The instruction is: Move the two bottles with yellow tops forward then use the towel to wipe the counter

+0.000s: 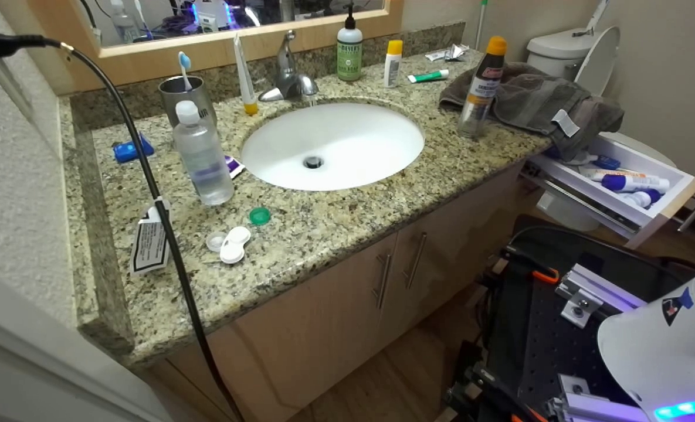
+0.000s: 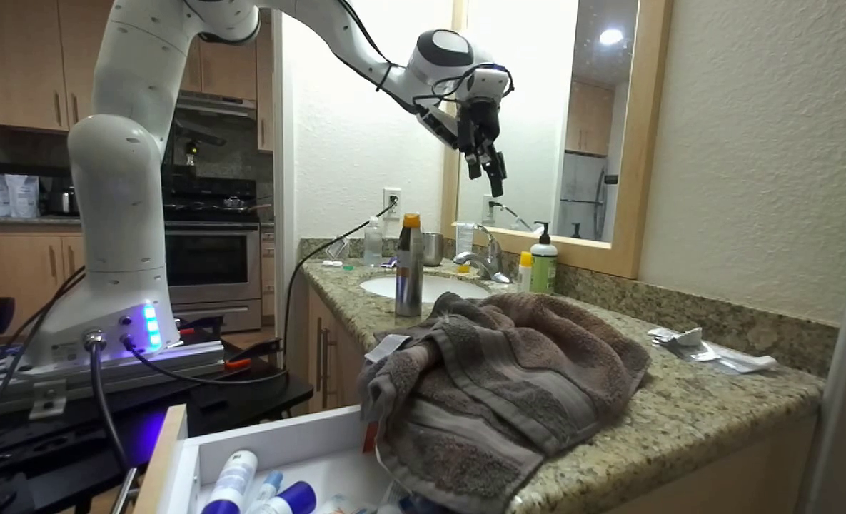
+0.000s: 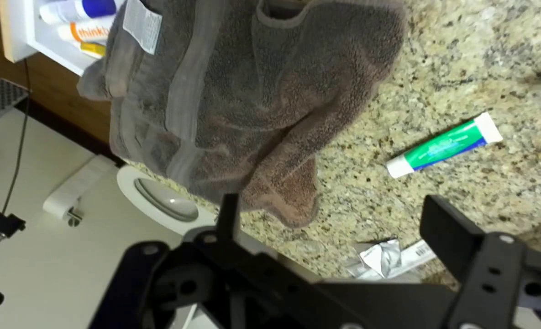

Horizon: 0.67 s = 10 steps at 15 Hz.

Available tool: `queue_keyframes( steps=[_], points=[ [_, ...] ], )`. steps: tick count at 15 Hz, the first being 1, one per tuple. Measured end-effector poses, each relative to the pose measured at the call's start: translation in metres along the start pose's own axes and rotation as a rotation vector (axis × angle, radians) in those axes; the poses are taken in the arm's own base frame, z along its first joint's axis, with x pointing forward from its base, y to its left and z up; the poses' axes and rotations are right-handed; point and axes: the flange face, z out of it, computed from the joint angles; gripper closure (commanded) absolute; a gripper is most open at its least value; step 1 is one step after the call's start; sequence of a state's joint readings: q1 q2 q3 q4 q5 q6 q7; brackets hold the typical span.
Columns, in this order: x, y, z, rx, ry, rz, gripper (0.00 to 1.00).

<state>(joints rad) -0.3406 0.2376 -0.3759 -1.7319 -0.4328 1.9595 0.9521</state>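
A dark spray can with an orange-yellow cap (image 1: 481,94) stands upright at the counter's front, between sink and towel; it also shows in an exterior view (image 2: 410,275). A small white bottle with a yellow cap (image 1: 392,65) stands upright farther back, by the soap; it also shows in an exterior view (image 2: 525,273). The grey-brown towel (image 2: 508,371) lies bunched on the counter (image 1: 335,234), partly over the open drawer; it fills the upper wrist view (image 3: 252,91). My gripper (image 2: 487,180) is high above the counter, open and empty, its fingers apart in the wrist view (image 3: 334,214).
The sink (image 1: 335,146), faucet (image 1: 288,76), green soap pump bottle (image 1: 349,53) and a white tube with a yellow cap (image 1: 244,76) are nearby. A green tube (image 3: 443,144) and wrappers (image 3: 384,260) lie behind the towel. The drawer (image 2: 287,435) stands open.
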Motion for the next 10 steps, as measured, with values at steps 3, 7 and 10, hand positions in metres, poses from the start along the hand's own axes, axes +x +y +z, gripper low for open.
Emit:
queue_keyframes(
  steps=[3,7,10],
  points=[
    [-0.0003,0.0032,-0.0014,0.007,0.006,0.004,0.00],
    [-0.0010,0.0005,-0.0014,0.017,0.008,-0.042,0.00],
    [-0.0082,-0.0056,0.0036,0.077,0.012,-0.180,0.00]
  ],
)
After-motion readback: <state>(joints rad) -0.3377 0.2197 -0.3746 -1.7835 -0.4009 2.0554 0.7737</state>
